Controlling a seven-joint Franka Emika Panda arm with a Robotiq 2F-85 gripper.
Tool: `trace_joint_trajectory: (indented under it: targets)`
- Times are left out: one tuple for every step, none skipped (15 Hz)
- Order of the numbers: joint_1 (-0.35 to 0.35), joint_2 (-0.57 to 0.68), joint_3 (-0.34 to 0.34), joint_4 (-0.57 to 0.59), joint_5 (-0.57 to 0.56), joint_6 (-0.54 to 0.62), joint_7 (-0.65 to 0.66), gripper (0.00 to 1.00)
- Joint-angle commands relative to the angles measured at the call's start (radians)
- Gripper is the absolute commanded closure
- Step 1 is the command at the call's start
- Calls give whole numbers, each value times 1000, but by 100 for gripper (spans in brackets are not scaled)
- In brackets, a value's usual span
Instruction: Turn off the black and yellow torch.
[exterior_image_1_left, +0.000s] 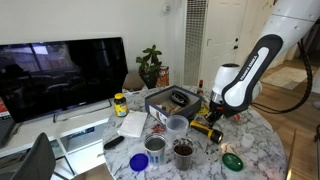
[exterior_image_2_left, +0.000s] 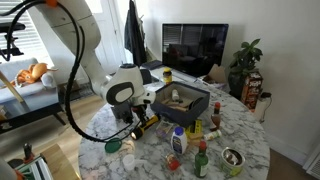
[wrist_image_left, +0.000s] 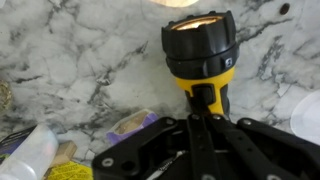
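The black and yellow torch (wrist_image_left: 200, 55) lies on the marble table (wrist_image_left: 70, 60). Its black head points away from me and its lens glows lit. In the wrist view my gripper (wrist_image_left: 204, 112) is shut, with its two fingers pressed together and their tips on the black switch on the yellow body. In both exterior views the gripper (exterior_image_1_left: 213, 112) (exterior_image_2_left: 133, 117) is low over the torch (exterior_image_1_left: 206, 127) (exterior_image_2_left: 146, 125) near the table edge.
A black box (exterior_image_1_left: 170, 100) (exterior_image_2_left: 181, 101) of items stands mid-table. Around it are a yellow-lidded jar (exterior_image_1_left: 120, 103), a clear cup (exterior_image_1_left: 178, 124), two tins (exterior_image_1_left: 157, 145), bottles (exterior_image_2_left: 178, 141) and a green item (exterior_image_1_left: 232, 160). A TV (exterior_image_1_left: 60, 70) and a plant (exterior_image_1_left: 152, 65) stand behind.
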Motion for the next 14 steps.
trace_joint_trajectory:
  targets:
    - [26, 29, -13, 16, 5, 13, 34, 100]
    - [28, 30, -14, 16, 6, 12, 38, 100]
    - [31, 31, -15, 17, 6, 10, 42, 100]
    - [37, 33, -21, 19, 3, 7, 48, 100]
    - [39, 36, -22, 20, 3, 7, 51, 100]
    - [53, 40, -37, 23, -1, 7, 67, 100]
    - [56, 44, -38, 26, 4, 3, 76, 100]
    - [65, 48, -47, 29, 3, 1, 89, 100]
    - [66, 54, -46, 33, 6, 3, 96, 100]
    - [52, 57, -26, 37, 18, 9, 87, 100]
    - [46, 62, -16, 42, 23, 7, 85, 100]
    - [39, 66, -5, 46, 29, 5, 80, 100]
    - [35, 68, 2, 48, 34, 2, 78, 100]
    - [32, 72, 7, 51, 38, -1, 75, 100]
